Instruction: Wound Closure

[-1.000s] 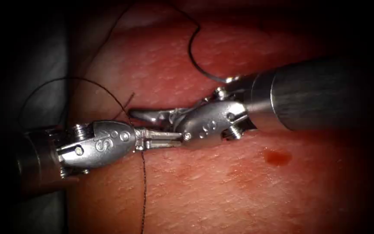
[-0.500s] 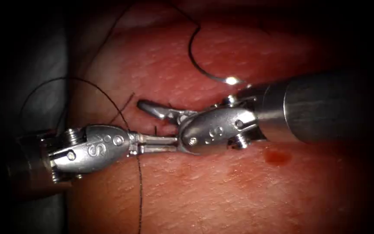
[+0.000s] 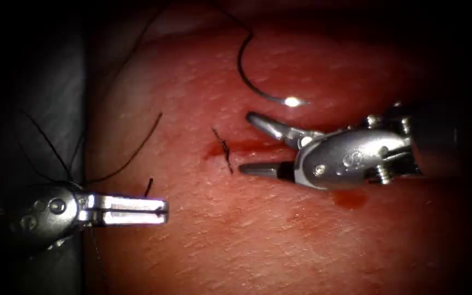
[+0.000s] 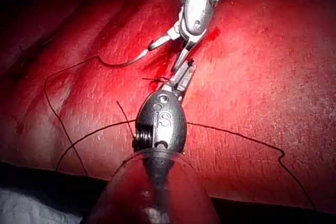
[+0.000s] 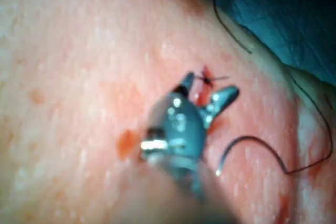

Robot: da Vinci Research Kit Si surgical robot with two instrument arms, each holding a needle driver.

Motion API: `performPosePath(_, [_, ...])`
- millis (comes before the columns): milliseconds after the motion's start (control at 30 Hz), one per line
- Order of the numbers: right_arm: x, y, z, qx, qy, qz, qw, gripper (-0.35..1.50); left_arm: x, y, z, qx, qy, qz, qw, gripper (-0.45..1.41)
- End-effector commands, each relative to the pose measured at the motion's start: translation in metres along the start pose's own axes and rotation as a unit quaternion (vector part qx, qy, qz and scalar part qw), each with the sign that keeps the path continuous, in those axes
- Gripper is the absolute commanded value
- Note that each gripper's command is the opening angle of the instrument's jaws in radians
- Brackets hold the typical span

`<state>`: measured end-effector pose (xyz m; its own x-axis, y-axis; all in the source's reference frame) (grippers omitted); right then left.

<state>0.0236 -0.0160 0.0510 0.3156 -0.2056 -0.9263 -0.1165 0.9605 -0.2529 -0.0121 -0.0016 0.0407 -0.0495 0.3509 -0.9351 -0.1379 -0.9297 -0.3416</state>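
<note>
Pulled apart since a second ago, when jaw met jaw over the cut (image 3: 247,146). Starting at the left tool (image 3: 128,210): backed off toward the left edge, jaws pressed shut on the thread (image 3: 132,155), a short end poking up beside them. Across to the right tool (image 3: 247,143): withdrawn rightward, jaws spread wide, gripping nothing. Between the two, left standing on the tissue (image 3: 247,235): a knot (image 3: 224,148) with short tails. Just beyond the right tool's upper jaw, lying loose and unheld on the surface: the needle (image 3: 240,65), curving up and away, open side rightward. Nearer to the right arm by far, judging from this.
</note>
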Motion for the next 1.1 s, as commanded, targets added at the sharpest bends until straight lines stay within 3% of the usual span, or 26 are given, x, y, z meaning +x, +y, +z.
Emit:
performPosePath(33, [-0.0002,-0.0011,0.0006,0.001,0.000,0.000,1.000,1.40,-0.0006,0.0003,0.0002,-0.015,0.015,-0.012,1.000,-0.45])
performPosePath(133, [-0.0002,-0.0013,0.0007,0.001,-0.001,0.000,1.000,1.40,-0.0005,0.0006,-0.0007,-0.060,0.092,-0.049,0.993,-0.45])
performPosePath(167, [-0.0002,-0.0013,0.0009,0.000,-0.001,-0.001,1.000,1.40,-0.0005,0.0008,-0.0010,-0.075,0.139,-0.077,0.984,-0.45])
performPosePath(267, [-0.0001,-0.0015,0.0010,-0.001,-0.002,-0.001,1.000,1.40,-0.0005,0.0005,-0.0010,-0.081,0.181,-0.091,0.976,-0.45])
performPosePath(567, [0.0000,-0.0016,0.0008,0.000,-0.001,-0.002,1.000,1.38,-0.0014,0.0002,-0.0020,-0.067,0.169,-0.113,0.977,-0.45])
performPosePath(933, [-0.0001,-0.0019,0.0009,-0.002,0.000,-0.003,1.000,1.35,-0.0031,0.0012,-0.0080,-0.077,0.132,-0.113,0.982,-0.45])
performPosePath(1100, [-0.0001,-0.0019,0.0009,-0.002,-0.001,-0.003,1.000,1.33,-0.0047,0.0011,-0.0085,-0.048,0.063,-0.101,0.992,-0.45])
